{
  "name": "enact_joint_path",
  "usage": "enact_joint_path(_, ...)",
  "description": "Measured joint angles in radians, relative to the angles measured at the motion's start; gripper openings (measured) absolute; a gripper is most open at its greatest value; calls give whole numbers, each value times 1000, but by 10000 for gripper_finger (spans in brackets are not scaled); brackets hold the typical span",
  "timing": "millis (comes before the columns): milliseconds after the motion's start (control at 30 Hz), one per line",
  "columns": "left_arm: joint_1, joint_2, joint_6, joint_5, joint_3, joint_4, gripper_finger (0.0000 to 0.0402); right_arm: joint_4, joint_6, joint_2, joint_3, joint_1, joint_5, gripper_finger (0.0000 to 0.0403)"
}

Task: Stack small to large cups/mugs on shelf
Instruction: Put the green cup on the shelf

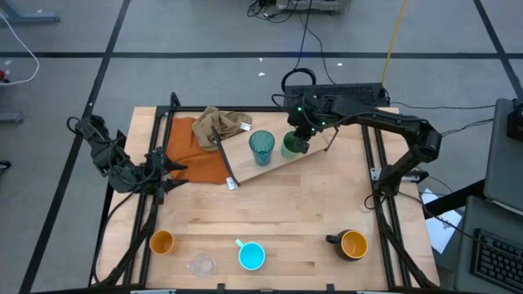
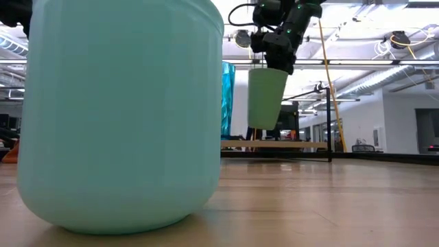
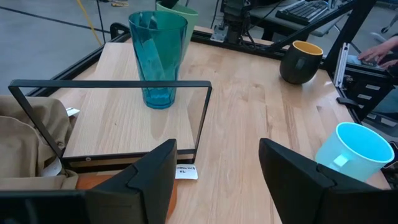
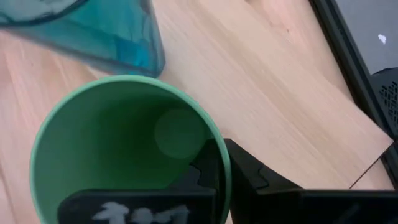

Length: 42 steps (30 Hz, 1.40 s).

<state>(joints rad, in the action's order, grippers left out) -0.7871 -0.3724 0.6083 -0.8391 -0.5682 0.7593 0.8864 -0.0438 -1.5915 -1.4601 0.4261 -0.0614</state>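
Nearest the overhead camera, along the tabletop's (image 1: 270, 212) front edge, stand an orange cup (image 1: 162, 242), a clear glass (image 1: 201, 265), a light-blue mug (image 1: 251, 256) and a black mug (image 1: 352, 244) with a yellow inside, all well apart from both arms. The right end effector (image 1: 299, 137) is clenched on the green cup's (image 1: 291, 144) rim above the wooden shelf (image 1: 282, 160); the teal tumbler (image 1: 261, 147) stands just beside it on the board. The left end effector (image 1: 170, 167) hangs released over the orange cloth (image 1: 196, 151), a tan rag (image 1: 219, 126) beyond it.

Across the tabletop, the light-blue mug (image 2: 120, 110) fills the low view; behind it the green cup (image 2: 266, 98) hangs clear above the shelf (image 2: 274, 145), gripped from above. Ceiling lights and an open workroom lie behind.

Past the left arm's open fingers (image 3: 152, 171) are the shelf's black frame (image 3: 112, 84), the tumbler (image 3: 157, 57) and a small white tag (image 3: 186, 172), unreadable.

The right wrist looks down into the green cup (image 4: 124, 149), tumbler (image 4: 93, 31) next to it.
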Motion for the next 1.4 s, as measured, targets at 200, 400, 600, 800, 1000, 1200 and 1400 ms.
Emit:
enact_joint_path(200, 0, 0, 0, 1, 0, 0, 230, -12, -12, -30, 0, 2, -1, 0)
enact_joint_path(400, 0, 0, -1, 2, 0, 1, 230, -18, -18, -51, 0, 10, -10, 0)
enact_joint_path(600, 0, 0, -2, 2, 0, 7, 230, -36, -22, -57, 0, 11, -22, 0)
enact_joint_path(800, 0, 0, -2, 2, 0, 7, 230, -43, -22, -56, 0, 12, -22, 0)
enact_joint_path(1000, 0, 0, -1, 2, 0, 7, 230, -45, -21, -56, 0, 13, -22, 1)
enact_joint_path(1200, 0, 0, -1, 3, 0, 7, 230, -42, -21, -60, 0, 26, -22, 2)
enact_joint_path(1400, 0, 0, -1, 11, 0, 7, 230, -40, -17, -60, 0, 33, -22, 3)
